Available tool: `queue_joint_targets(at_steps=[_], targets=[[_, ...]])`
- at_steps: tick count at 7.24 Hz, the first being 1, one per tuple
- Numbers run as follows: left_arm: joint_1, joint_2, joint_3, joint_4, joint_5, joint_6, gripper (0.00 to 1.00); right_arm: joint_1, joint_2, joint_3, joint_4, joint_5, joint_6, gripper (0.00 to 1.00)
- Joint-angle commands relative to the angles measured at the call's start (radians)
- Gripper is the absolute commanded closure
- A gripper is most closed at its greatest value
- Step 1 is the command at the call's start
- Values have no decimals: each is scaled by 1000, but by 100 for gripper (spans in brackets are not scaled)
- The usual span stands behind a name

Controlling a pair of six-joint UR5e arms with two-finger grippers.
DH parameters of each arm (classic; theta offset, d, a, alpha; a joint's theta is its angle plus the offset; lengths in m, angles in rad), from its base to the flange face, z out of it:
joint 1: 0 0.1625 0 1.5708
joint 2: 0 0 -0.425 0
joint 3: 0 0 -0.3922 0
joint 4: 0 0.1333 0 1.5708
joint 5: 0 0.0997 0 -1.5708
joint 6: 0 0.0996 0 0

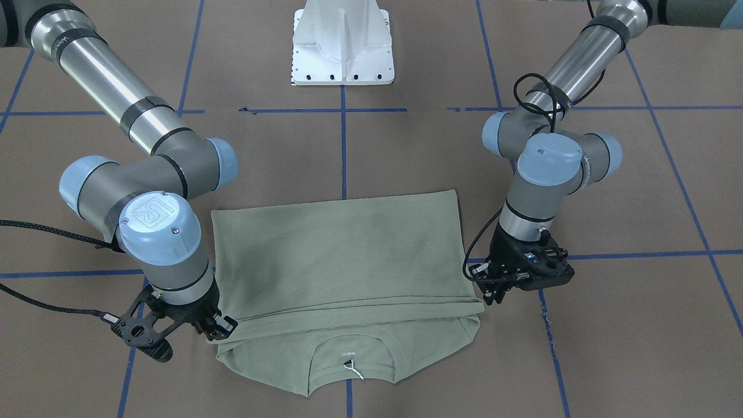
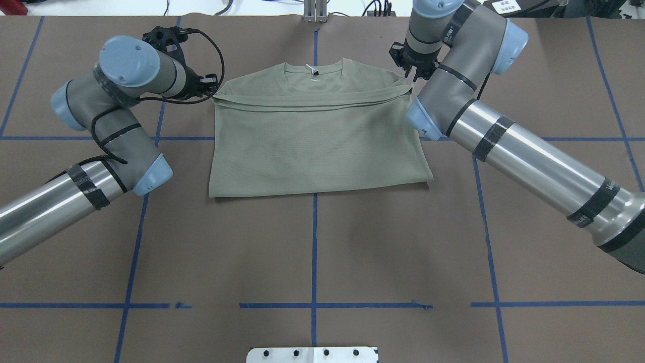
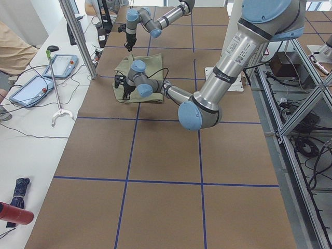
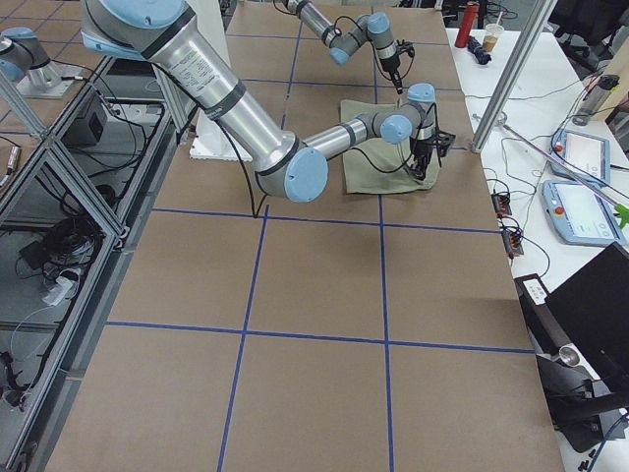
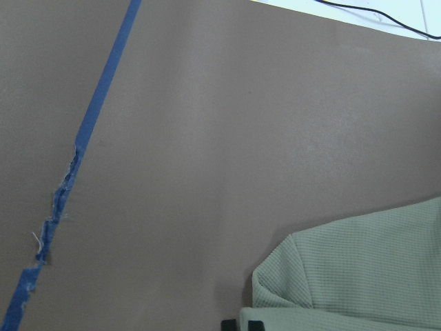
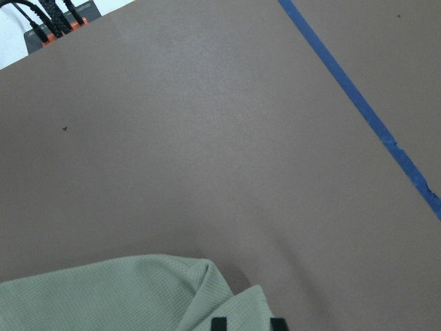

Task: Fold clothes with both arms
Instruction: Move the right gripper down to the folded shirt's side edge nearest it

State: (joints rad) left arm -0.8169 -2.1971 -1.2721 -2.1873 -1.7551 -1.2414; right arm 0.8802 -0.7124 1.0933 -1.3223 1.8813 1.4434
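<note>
The sage-green shirt (image 1: 348, 249) lies flat on the brown table, its lower half folded up over the chest, with the round collar and white neck tag (image 2: 308, 68) showing at the far side. It also shows in the overhead view (image 2: 317, 146). My left gripper (image 2: 214, 88) sits low at the fold's left corner and is slightly open at the shirt edge (image 5: 365, 269). My right gripper (image 2: 409, 75) sits at the fold's right corner, with shirt fabric (image 6: 103, 296) between its fingertips. In the front-facing view the left gripper (image 1: 486, 296) and right gripper (image 1: 223, 328) flank the folded hem.
The white pedestal base (image 1: 342, 43) stands at the robot's side of the table. Blue tape lines (image 2: 313, 252) cross the brown surface. A side desk with tablets (image 3: 31, 88) and cables runs along the far edge, with a person at it.
</note>
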Motion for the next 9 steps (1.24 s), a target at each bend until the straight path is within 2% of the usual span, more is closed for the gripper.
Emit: queue_joint_targets(at_steps=[1, 2, 4, 5, 7, 9], targets=[[-28, 0, -7, 0, -7, 0, 65, 3, -1, 51, -3, 10, 20, 36], [-30, 0, -6, 0, -7, -1, 65, -1, -69, 162, -12, 30, 50, 33], [-30, 2, -10, 3, -27, -1, 65, -87, -288, 446, -2, 25, 211, 30], [-31, 5, -13, 6, -32, -1, 65, -124, -367, 547, -2, 19, 298, 27], [-30, 7, -19, 7, -35, -1, 65, -220, -461, 637, -2, -112, 437, 23], [-30, 7, -21, 9, -34, -1, 65, -247, -476, 619, -2, -117, 473, 21]])
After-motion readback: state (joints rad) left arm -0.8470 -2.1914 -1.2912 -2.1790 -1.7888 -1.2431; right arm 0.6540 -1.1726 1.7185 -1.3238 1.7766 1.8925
